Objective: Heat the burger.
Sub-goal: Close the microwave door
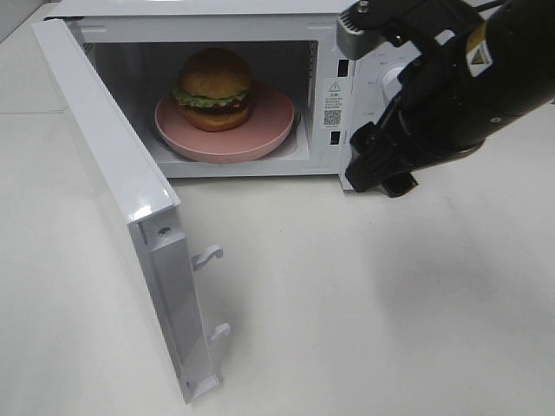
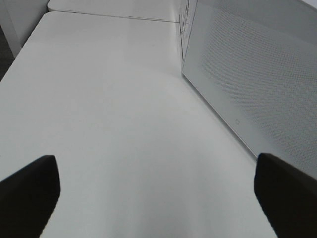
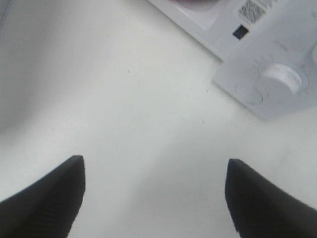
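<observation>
Inside the cavity of a white box-shaped microwave oven (image 1: 260, 19): a round burger (image 1: 215, 89) with glossy golden-brown bun, frilly green lettuce and orange-brown base. Seated upright on a wide pink round plate (image 1: 270, 130), a little left of the plate's middle in the high view. Plate lying flat on the oven floor, taking up most of it.

White oven door (image 1: 113, 173) standing wide open on the left of the opening, its inner edge turned toward the high camera. Two white latch hooks (image 1: 209, 255) jutting from that edge, one above the other.

Right of the cavity, a control panel with a white round dial (image 3: 281, 78), plus a small black-and-white code sticker (image 1: 333, 115) on the frame beside the opening.

Black right pincer (image 3: 156, 198) hanging above the bare white tabletop (image 1: 347, 303), just in front of the control panel and well apart from the burger. Jaws spread wide, nothing between them, dark fingertips (image 3: 49, 193) touching nothing.

Black left pincer (image 2: 156, 198) not visible from the high camera. From its own wrist camera: jaws spread very wide, one finger at each edge of the picture, only plain tabletop between. Holding nothing. Finely dotted outer face of the oven door near it on one side, not touching.
</observation>
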